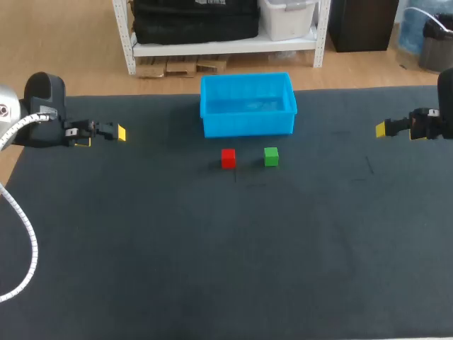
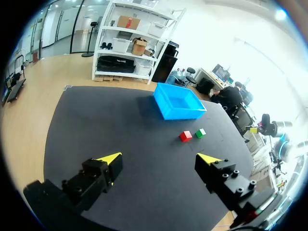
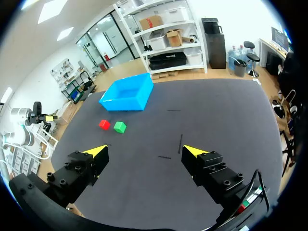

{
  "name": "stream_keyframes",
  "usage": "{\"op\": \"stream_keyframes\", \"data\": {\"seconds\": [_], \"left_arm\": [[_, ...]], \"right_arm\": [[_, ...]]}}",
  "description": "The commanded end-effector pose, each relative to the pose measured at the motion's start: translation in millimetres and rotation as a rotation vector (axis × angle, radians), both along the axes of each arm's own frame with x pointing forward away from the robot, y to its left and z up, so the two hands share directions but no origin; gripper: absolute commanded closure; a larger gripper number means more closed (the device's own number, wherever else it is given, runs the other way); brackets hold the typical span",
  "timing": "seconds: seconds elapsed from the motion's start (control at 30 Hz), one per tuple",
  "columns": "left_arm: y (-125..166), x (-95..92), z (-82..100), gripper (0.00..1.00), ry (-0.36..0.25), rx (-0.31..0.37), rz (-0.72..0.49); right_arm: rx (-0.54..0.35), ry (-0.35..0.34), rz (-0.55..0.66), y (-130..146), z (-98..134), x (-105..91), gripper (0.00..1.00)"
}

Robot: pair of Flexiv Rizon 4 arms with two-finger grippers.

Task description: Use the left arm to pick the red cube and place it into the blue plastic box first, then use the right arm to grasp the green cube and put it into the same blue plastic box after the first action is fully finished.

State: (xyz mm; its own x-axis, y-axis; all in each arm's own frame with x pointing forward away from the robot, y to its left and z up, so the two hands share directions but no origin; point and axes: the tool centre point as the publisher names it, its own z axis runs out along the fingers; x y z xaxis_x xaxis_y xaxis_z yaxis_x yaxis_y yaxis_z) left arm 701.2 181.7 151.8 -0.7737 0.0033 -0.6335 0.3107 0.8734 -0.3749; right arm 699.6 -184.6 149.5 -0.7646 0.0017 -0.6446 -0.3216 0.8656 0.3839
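A red cube and a green cube sit side by side on the dark mat, just in front of the blue plastic box. My left gripper hovers open at the far left, well away from the cubes. At the far right my right gripper is open too. From the left wrist, the open gripper holds nothing; the red cube, green cube and box lie far ahead. The right wrist view shows its open gripper with the red cube, green cube and box ahead.
The dark mat covers the whole table, with bare floor past its back edge behind the box. A white cable loops down from my left arm along the table's left edge.
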Motion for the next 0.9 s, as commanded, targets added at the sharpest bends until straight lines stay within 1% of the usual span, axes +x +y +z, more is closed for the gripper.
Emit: {"op": "stream_keyframes", "data": {"seconds": [0.03, 0.47, 0.53, 0.57, 0.6, 0.63, 0.7, 0.73, 0.77, 0.8, 0.87, 0.9], "left_arm": [[2, 0.0, -1.4, 0.0, -0.006, -0.007, -0.004], [2, 0.0, -1.4, 0.0, -0.006, -0.007, -0.004], [-7, 4.9, 3.3, 0.0, 0.017, 0.019, -0.012], [-12, 7.0, 5.9, 0.0, 0.029, 0.045, -0.02], [-17, 9.8, 7.8, 0.0, 0.034, 0.069, -0.014], [-22, 12.2, 10.3, 0.0, 0.042, 0.074, -0.012], [-31, 16.1, 14.1, 0.0, 0.077, 0.114, 0.0], [-34, 17.4, 14.6, 0.0, 0.084, 0.125, 0.003], [-40, 19.7, 15.3, 0.0, 0.113, 0.145, 0.01], [-45, 22.0, 14.9, 0.0, 0.128, 0.167, 0.023], [-54, 25.6, 12.8, 0.0, 0.173, 0.179, 0.043], [-59, 27.5, 10.2, 0.0, 0.193, 0.196, 0.048]], "right_arm": [[-0.001, 0.001, 0.0, 0, 0, 0.1, 0.0], [-0.001, 0.001, 0.0, 0, 0, 0.1, 0.0], [-0.001, 0.001, 0.0, 0, 0, 0.1, 0.0], [-0.001, 0.001, 0.0, 0, 0, 0.1, 0.0], [-0.001, 0.001, 0.0, 0, 0, 0.1, 0.0], [-0.001, 0.001, 0.0, 0, 0, 0.1, 0.0], [-0.001, 0.001, 0.0, 0, 0, 0.1, 0.0], [-0.001, 0.001, 0.0, 0, 0, 0.1, 0.0], [-0.001, 0.001, 0.0, 0, 0, 0.1, 0.0], [-0.001, 0.001, 0.0, 0, 0, 0.1, 0.0], [-0.001, 0.001, 0.0, 0, 0, 0.1, 0.0], [-0.001, 0.001, 0.0, 0, 0, 0.1, 0.0]]}}
